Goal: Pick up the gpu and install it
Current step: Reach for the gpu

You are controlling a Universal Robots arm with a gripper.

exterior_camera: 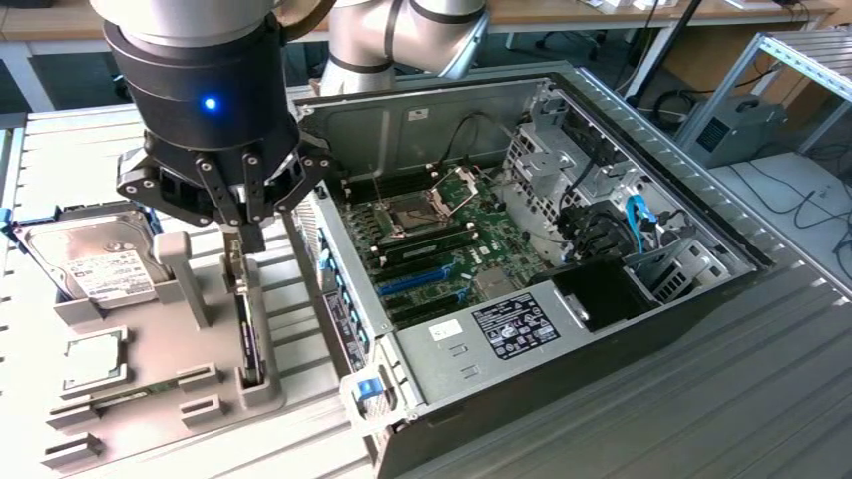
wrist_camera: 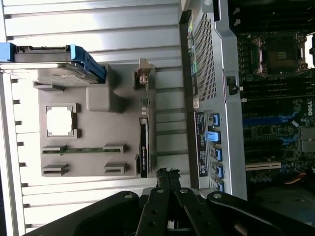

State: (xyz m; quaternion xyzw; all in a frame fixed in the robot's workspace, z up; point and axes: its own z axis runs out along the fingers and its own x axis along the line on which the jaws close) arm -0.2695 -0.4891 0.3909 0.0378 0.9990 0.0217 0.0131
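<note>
Wrist view shows the gripper [wrist_camera: 167,173] with its fingers pressed together and nothing between them. In the exterior view the gripper [exterior_camera: 249,239] hangs with its tips pointing down, directly over the gpu [exterior_camera: 247,339]. The gpu [wrist_camera: 143,150] stands on edge in a slot of the grey holder [wrist_camera: 98,132], just beneath the tips. The tips seem to stop short of the card's top edge, though contact is hard to rule out from these angles.

Farther from the gripper on the same holder [exterior_camera: 160,344], a memory stick [wrist_camera: 81,150] lies in its groove. A cpu [exterior_camera: 91,359] sits in a square recess beyond it. The hard drive [exterior_camera: 94,264] lies at the holder's far end from the gpu slot.

On the gripper's other side, just beside the holder, the open computer case [exterior_camera: 440,369] lies on its side, with the motherboard [exterior_camera: 426,235] exposed inside and blue slots visible.
</note>
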